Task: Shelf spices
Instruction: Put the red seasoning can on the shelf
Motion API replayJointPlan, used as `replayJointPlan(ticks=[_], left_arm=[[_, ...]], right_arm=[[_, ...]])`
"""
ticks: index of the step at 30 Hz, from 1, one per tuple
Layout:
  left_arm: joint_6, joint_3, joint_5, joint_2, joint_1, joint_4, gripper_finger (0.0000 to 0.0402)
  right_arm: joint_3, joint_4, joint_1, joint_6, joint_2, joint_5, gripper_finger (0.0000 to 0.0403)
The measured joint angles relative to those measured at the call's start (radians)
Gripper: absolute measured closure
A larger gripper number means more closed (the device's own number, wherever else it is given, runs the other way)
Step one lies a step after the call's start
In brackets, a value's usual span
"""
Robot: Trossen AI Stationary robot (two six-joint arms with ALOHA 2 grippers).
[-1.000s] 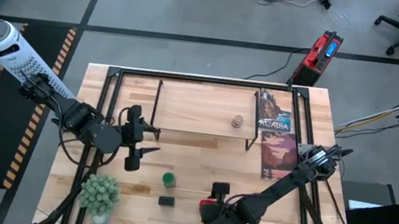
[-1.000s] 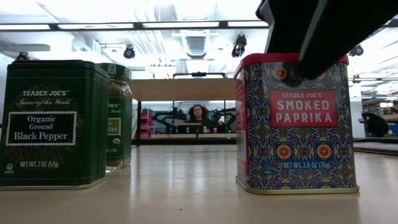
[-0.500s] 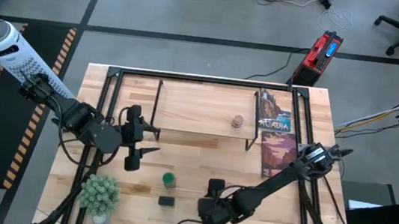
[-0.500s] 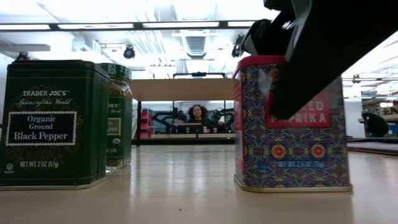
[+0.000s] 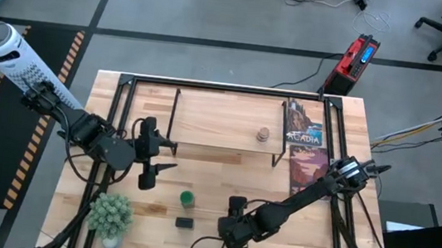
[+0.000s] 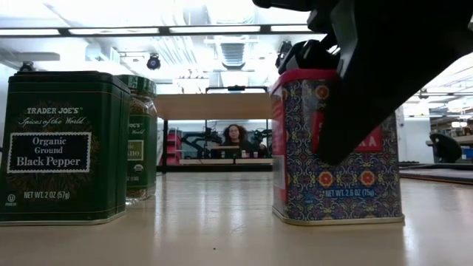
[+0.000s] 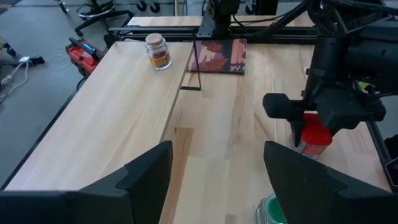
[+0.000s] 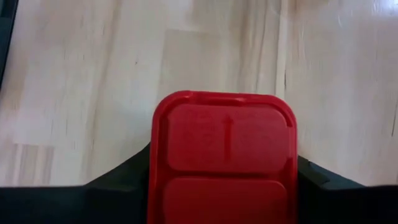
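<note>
Behind the right gripper (image 6: 355,111), paprika tin (image 6: 295,177) label half-hidden.

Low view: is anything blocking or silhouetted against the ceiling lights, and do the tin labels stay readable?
Low view: the right gripper reads as a black silhouette against the bright ceiling strips and covers most of the red tin label; the black pepper tin label stays legible. Right wrist view: the red lid fills the frame, evenly lit. High view: even light, soft shadows on the table.
</note>
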Motion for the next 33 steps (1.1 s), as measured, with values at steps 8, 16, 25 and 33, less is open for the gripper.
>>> replayJointPlan(ticks=[8,16,25,33], left_arm=[[-0.021,-0.004,0.001,0.0,0.0,0.0,0.016],[-0.046,-0.027,0.002,0.0,0.0,0.0,0.016],[-0.047,-0.029,0.002,0.0,0.0,0.0,0.016],[-0.05,-0.029,0.002,0.0,0.0,0.0,0.016]], right_arm=[[0.002,0.0,-0.011,-0.027,0.0,-0.005,0.021],[0.002,-0.001,-0.015,-0.05,-0.002,-0.005,0.0216],[0.002,-0.008,-0.031,-0.084,-0.053,-0.005,0.0207],[0.002,-0.03,-0.063,-0.131,-0.146,0.001,0.0216]])
